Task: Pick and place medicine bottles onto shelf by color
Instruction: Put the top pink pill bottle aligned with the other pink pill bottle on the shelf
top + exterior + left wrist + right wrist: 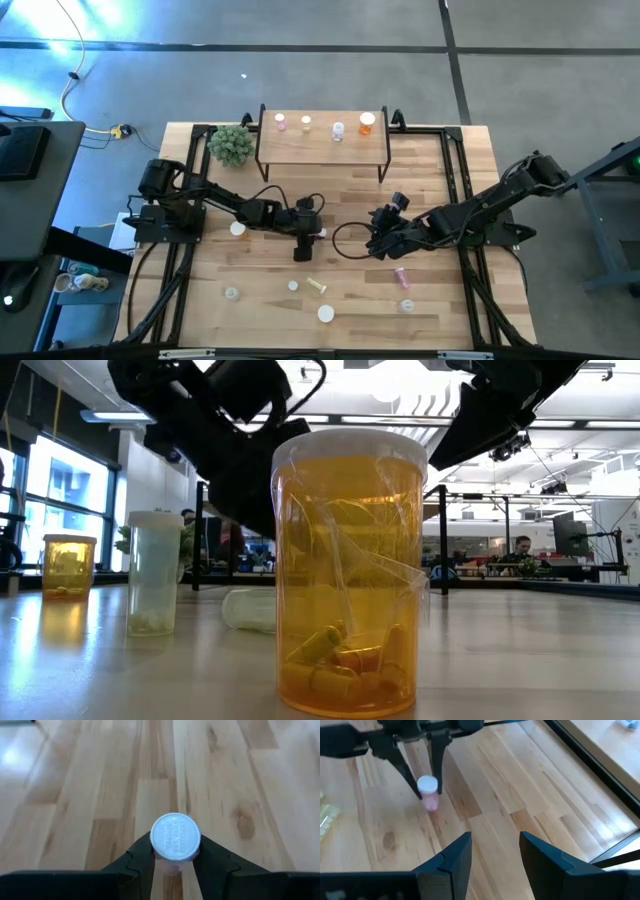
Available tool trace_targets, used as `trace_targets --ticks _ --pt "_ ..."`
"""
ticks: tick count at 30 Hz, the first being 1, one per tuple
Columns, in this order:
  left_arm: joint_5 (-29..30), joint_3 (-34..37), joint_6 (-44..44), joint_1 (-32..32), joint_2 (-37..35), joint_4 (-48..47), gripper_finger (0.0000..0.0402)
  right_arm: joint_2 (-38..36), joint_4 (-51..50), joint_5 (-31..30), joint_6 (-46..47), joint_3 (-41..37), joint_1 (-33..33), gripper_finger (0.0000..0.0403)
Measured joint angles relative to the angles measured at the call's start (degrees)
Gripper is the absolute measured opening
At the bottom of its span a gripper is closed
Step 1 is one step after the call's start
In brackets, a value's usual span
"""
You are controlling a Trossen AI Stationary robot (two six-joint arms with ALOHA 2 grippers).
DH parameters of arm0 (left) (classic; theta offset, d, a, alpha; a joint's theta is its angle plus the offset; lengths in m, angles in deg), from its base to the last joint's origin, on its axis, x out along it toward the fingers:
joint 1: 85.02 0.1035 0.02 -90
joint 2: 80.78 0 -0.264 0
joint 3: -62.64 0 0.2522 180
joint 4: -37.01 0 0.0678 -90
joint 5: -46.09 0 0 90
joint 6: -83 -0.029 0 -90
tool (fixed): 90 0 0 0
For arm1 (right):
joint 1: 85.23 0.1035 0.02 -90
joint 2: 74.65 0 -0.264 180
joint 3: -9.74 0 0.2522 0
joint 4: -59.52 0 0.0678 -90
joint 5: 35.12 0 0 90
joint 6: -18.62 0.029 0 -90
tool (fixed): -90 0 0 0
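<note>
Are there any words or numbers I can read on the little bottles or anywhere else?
White cap of the pink bottle between the left gripper's fingers: raised lettering in a ring, too blurred to read.
Big orange bottle in the low view: no label shows.
Nothing else carries readable words or numbers.

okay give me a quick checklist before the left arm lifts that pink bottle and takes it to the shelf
1. Left tool around pink bottle: ok, a finger on each side of it.
2. Grip firm: cannot tell, contact under the cap is hidden.
3. Bottle upright: ok, white cap faces up.
4. Right tool clear of it: ok, open, empty, apart from the bottle.
5. Shelf has room: ok, four bottles along its back, front bare.
6. Pink spot on shelf: ok, a pink bottle stands at its left end.
</note>
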Motion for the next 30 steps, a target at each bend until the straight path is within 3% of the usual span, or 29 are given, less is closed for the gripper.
trace_targets --ticks 11,22,30 --pt "1.3 0.0 -3.3 1.3 -11.0 -5.2 0.0108 0.0 0.0 0.3 0.0 0.0 0.0 0.0156" --pt "12.1 -0.1 -5.9 8.1 -26.1 -13.5 0.0108 0.0 0.2 0.4 0.0 0.0 0.0 0.0156" --pt "20.9 -0.1 -7.8 17.1 -31.7 -15.6 0.0108 0.0 0.2 0.5 0.0 0.0 0.0 0.0156"
